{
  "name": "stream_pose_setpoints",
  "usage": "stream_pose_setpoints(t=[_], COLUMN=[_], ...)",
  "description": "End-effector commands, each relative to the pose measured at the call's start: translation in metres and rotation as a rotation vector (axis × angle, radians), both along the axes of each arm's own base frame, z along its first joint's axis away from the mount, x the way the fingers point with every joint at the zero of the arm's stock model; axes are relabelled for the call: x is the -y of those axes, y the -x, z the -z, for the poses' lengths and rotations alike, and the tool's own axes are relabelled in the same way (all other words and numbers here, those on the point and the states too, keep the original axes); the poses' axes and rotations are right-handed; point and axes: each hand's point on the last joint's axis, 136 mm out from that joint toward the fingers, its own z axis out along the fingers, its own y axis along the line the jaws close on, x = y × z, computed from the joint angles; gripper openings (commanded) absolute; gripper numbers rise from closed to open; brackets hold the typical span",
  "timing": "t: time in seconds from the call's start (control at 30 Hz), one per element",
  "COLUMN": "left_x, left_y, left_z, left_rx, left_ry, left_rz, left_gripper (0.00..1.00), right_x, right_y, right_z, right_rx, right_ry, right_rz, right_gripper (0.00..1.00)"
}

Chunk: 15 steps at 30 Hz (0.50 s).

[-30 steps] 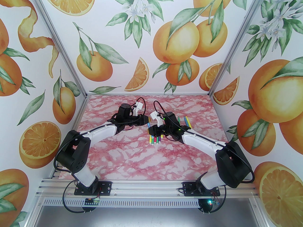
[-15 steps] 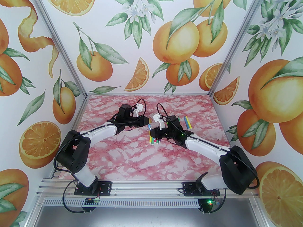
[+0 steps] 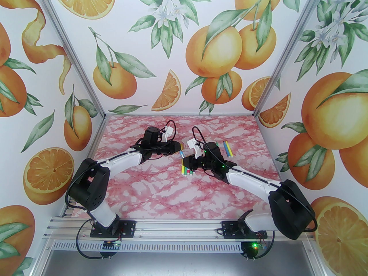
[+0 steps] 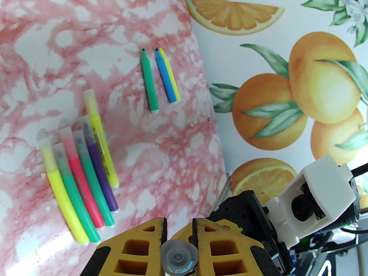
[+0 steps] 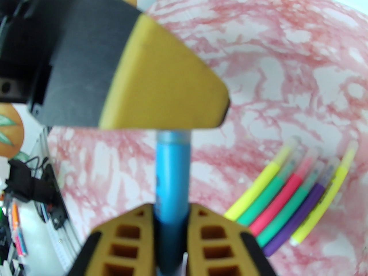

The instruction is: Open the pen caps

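A blue pen (image 3: 181, 154) hangs above the table between the two grippers. My right gripper (image 5: 171, 208) is shut on its blue barrel (image 5: 172, 168). My left gripper (image 4: 178, 223) is shut on a pale translucent pen cap (image 4: 178, 259), seen end-on between its yellow fingers. In the right wrist view the pen's far end runs behind a left finger (image 5: 164, 88), so I cannot tell whether cap and pen are apart. Several capped pens (image 4: 80, 177) lie side by side on the table, just below the right gripper (image 3: 184, 162) in the top view.
Three uncapped pens, one green (image 4: 149, 80), one blue (image 4: 165, 76) and one yellow (image 4: 172, 78), lie at the back right of the pink marbled table (image 3: 161, 194). The orange-print walls enclose the table on three sides.
My right arm has drawn back to the right and toward the near edge, widening the gap to the left gripper. More of the blue pen shows between them. The left arm has stayed put.
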Motion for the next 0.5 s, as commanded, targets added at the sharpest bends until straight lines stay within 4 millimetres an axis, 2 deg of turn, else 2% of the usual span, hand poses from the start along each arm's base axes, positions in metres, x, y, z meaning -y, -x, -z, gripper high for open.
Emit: stream_pose_setpoints(t=[0.0, 0.47], left_x=[-0.048, -0.063], left_y=[-0.063, -0.077], left_z=[-0.049, -0.049], left_rx=[0.2, 0.195], left_ry=[0.023, 0.019], left_rz=[-0.262, -0.32], left_gripper=[0.0, 0.0], right_x=[0.005, 0.006], right_y=[0.042, 0.043], right_z=[0.033, 0.037], right_rx=[-0.146, -0.151], right_ry=[0.061, 0.077], right_rz=[-0.091, -0.098], right_gripper=[0.0, 0.0])
